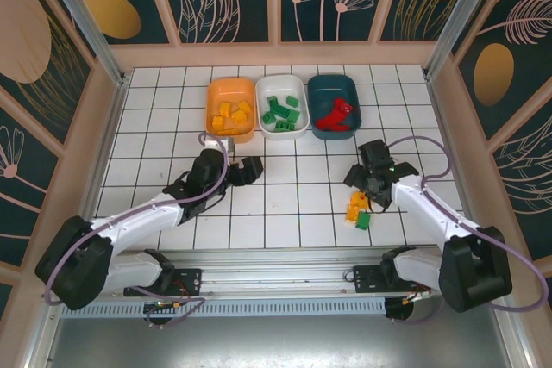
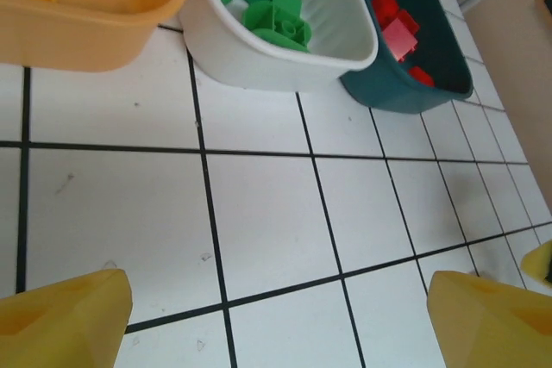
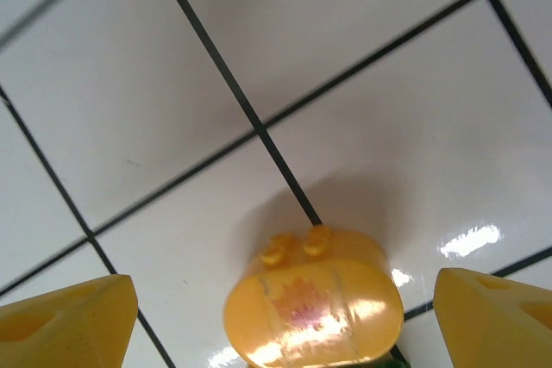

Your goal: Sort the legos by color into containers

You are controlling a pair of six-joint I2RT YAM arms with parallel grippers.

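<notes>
From above, the orange tub (image 1: 231, 122), white tub (image 1: 283, 84) and dark teal tub (image 1: 335, 84) sit in a row at upper centre, holding yellow bricks (image 1: 229, 115), green bricks (image 1: 282, 115) and red bricks (image 1: 335, 115). The left gripper (image 1: 253, 167) hovers below them. The right gripper (image 1: 366, 196) hangs over a yellow-orange brick (image 1: 355, 207) and a green brick (image 1: 363, 221) at lower right.

Left wrist: fingertips (image 2: 65, 321) spread wide at the bottom corners, with the tiled table (image 2: 259, 230) between them.

Right wrist: fingertips (image 3: 69, 321) spread wide – the yellow-orange brick lies between them, untouched
</notes>
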